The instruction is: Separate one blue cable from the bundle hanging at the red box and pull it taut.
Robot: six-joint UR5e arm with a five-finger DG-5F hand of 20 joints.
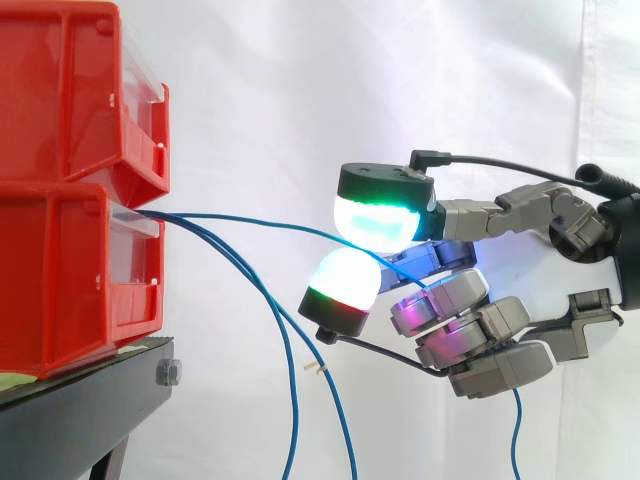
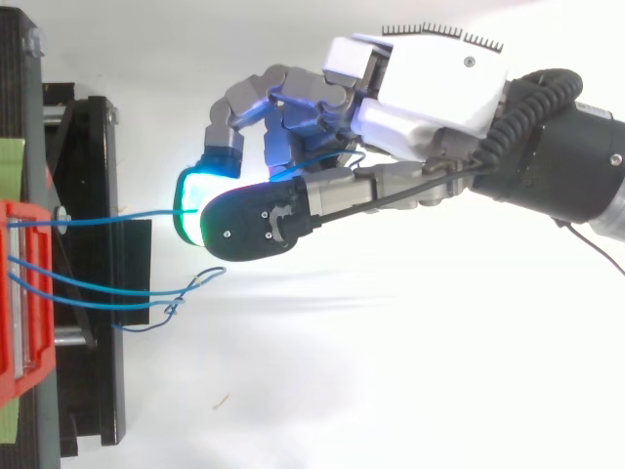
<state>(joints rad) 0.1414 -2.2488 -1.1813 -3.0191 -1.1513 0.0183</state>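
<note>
Blue cable (image 1: 250,216) btwn hand (image 1: 490,215) pads

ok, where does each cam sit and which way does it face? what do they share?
Side view: beside the work at about its height, looking level across at the red bins and black stand on the left; the hand reaches in from the right.
Top view: overhead, looking down; bins at the left edge, hand and arm from the right.
Shared: the hand pinching one blue cable running to the bins.
</note>
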